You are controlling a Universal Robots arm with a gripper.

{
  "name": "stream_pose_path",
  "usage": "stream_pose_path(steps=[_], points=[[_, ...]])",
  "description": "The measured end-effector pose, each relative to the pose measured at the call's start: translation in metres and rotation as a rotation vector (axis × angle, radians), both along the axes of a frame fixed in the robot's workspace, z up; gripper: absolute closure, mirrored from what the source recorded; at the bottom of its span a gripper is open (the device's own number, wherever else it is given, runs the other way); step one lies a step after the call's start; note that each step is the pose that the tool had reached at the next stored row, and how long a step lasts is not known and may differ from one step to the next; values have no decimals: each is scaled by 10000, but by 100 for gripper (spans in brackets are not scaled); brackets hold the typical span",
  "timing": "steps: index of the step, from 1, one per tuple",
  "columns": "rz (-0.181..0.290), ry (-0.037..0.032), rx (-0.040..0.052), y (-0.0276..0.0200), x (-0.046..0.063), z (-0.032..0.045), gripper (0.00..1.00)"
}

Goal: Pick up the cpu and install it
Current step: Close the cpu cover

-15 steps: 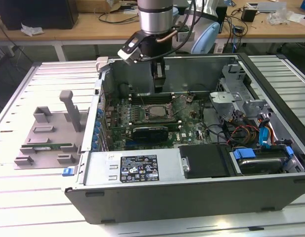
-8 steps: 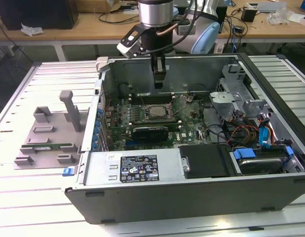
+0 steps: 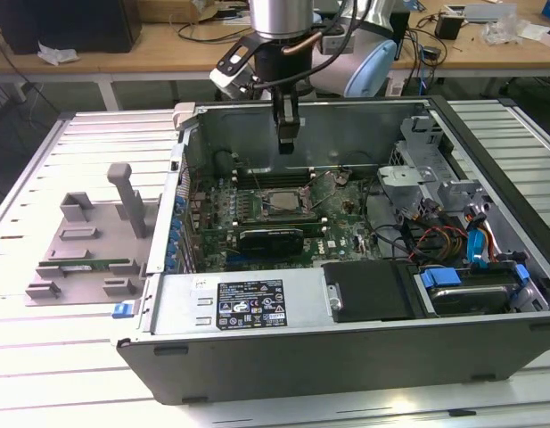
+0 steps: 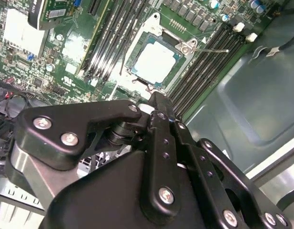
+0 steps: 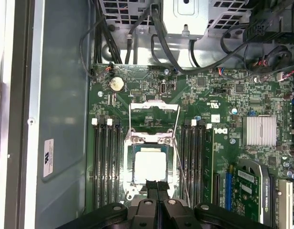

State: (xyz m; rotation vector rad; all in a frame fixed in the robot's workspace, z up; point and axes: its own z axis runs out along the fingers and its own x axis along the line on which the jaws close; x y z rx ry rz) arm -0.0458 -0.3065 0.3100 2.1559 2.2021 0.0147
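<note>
The gripper is seen with its jaws pressed together and nothing held between them. The cpu is found below the jaw tips, apart from them, laid in the socket. The plate beyond the jaws is stood open, so the cpu is not clamped down. A nudge from the closed tips is to be feared: the cpu could be skewed and the contacts beneath it damaged.

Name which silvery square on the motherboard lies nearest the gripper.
The cpu, smooth-topped in its socket under the gripper; the finned heatsink sits farther off.
</note>
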Motion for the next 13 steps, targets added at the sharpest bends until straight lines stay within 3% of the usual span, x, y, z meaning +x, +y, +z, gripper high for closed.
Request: stream_pose_path(steps=[6, 13], points=[[-1, 0, 3, -2, 252, -5, 89], [-3, 15, 1, -4, 465, -8, 89]])
